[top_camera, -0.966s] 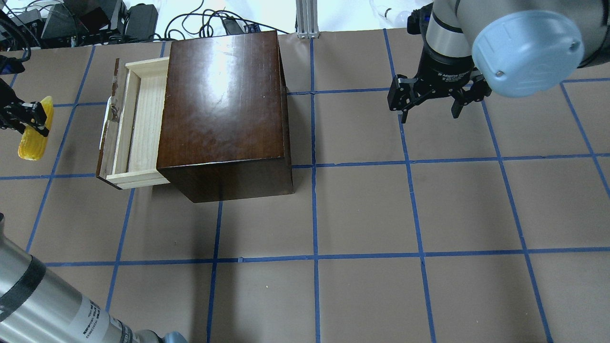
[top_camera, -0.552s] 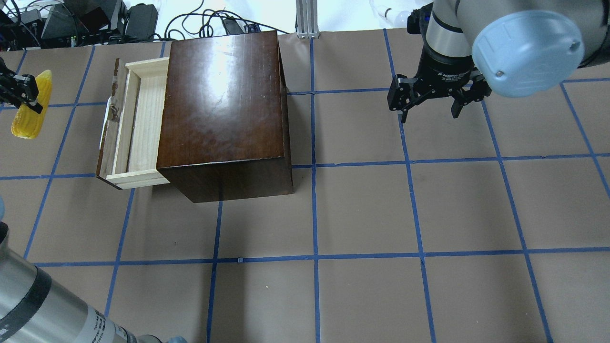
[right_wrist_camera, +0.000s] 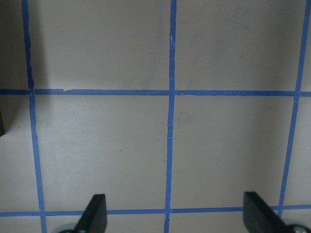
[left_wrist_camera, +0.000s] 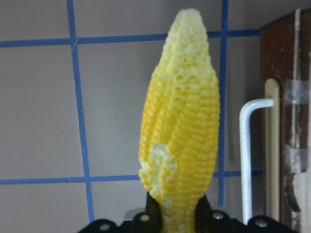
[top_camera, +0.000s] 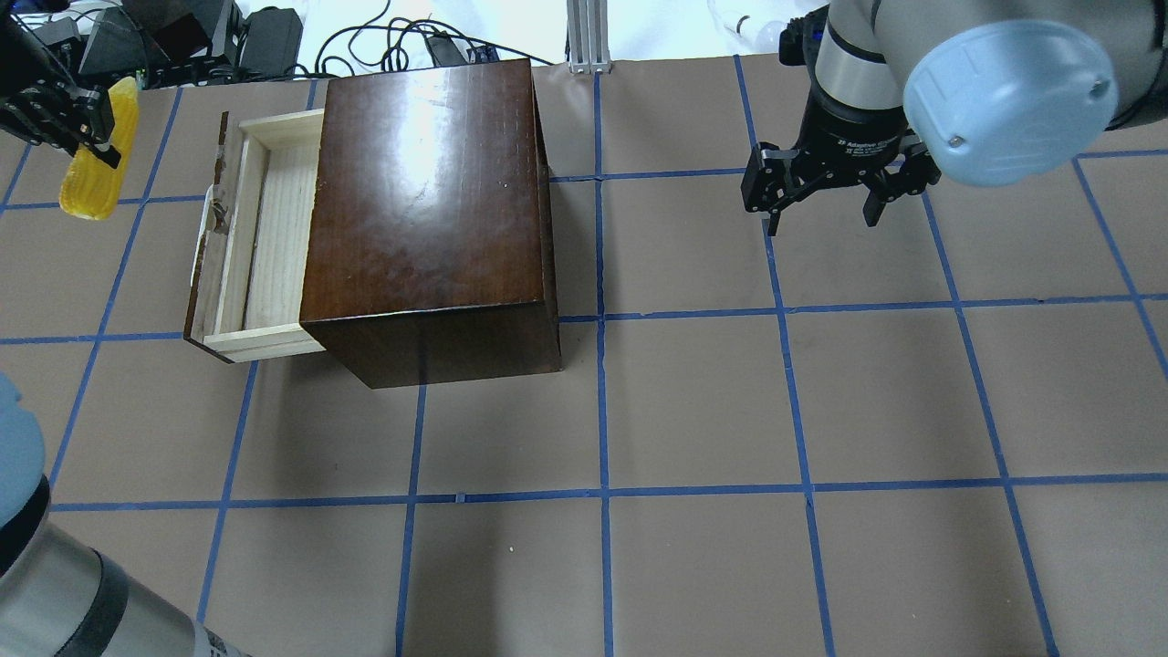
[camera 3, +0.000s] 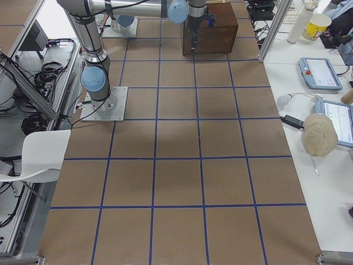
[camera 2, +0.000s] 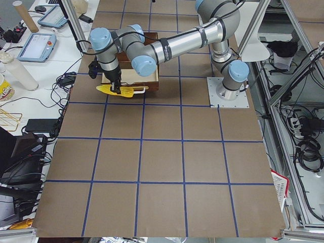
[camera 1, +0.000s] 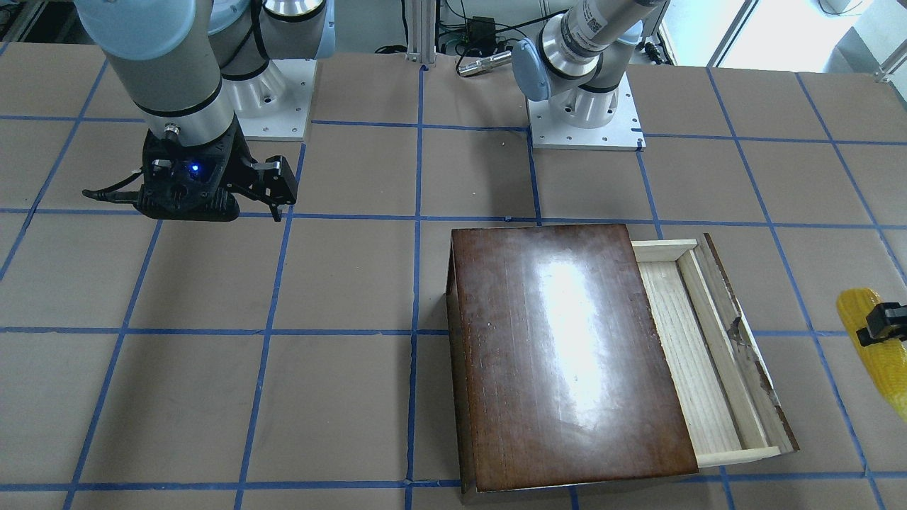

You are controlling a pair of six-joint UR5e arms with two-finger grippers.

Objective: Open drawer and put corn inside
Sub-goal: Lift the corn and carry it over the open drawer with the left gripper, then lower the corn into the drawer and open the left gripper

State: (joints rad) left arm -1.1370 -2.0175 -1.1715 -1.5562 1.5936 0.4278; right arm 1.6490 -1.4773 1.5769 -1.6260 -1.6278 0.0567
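The dark wooden box (top_camera: 429, 201) stands on the table with its drawer (top_camera: 274, 237) pulled out to the view's left; the pale tray is empty. It also shows in the front-facing view (camera 1: 691, 354). My left gripper (top_camera: 87, 128) is shut on the yellow corn (top_camera: 91, 173) and holds it above the table, left of the drawer's front panel. In the left wrist view the corn (left_wrist_camera: 182, 136) points away, beside the whitish handle (left_wrist_camera: 248, 155). My right gripper (top_camera: 821, 222) is open and empty, hovering far right of the box.
Cables and black equipment (top_camera: 182, 36) lie beyond the table's far edge, close behind my left gripper. An aluminium post (top_camera: 589, 32) stands behind the box. Blue tape lines grid the brown table (top_camera: 693, 411).
My left gripper has carried the corn toward the table's far edge and then slightly right, nearer the drawer. The right arm and the drawer have not moved.
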